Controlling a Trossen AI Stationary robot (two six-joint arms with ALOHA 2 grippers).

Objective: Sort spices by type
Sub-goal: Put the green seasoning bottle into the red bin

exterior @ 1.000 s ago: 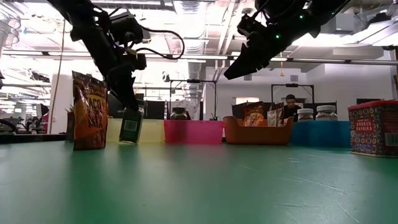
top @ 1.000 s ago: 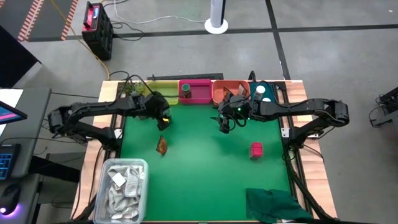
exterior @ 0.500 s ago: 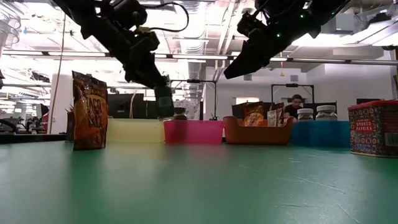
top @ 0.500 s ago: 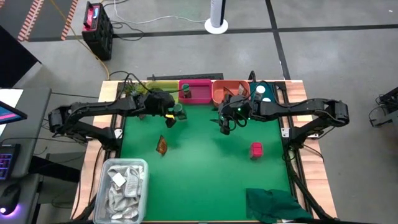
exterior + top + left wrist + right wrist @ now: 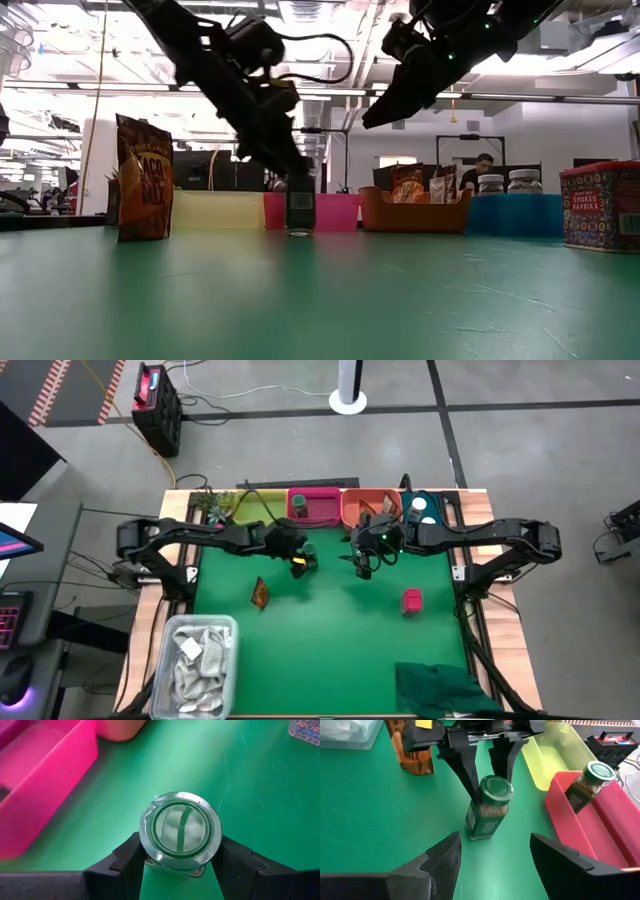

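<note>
- The dark green glass spice jar with a shiny metal-rimmed cap [image 5: 489,807] is clamped between the fingers of the left gripper [image 5: 180,857], near its cap. It is held upright, base at or just above the green table mat [image 5: 340,630]; contact cannot be told.
- Landmark: the pink plastic tray [image 5: 318,508]. The held jar is near its front wall, on the mat side; a second dark green jar [image 5: 585,785] already stands inside this tray.
- Judged, the coming move sets the held jar down on the mat in front of that wall; its long axis runs cap-up.
- The left arm is the nearer, since it holds the jar.
- The right gripper [image 5: 495,857] hovers spread open and empty, beside the orange tray [image 5: 362,506], right of the pink one.
</note>
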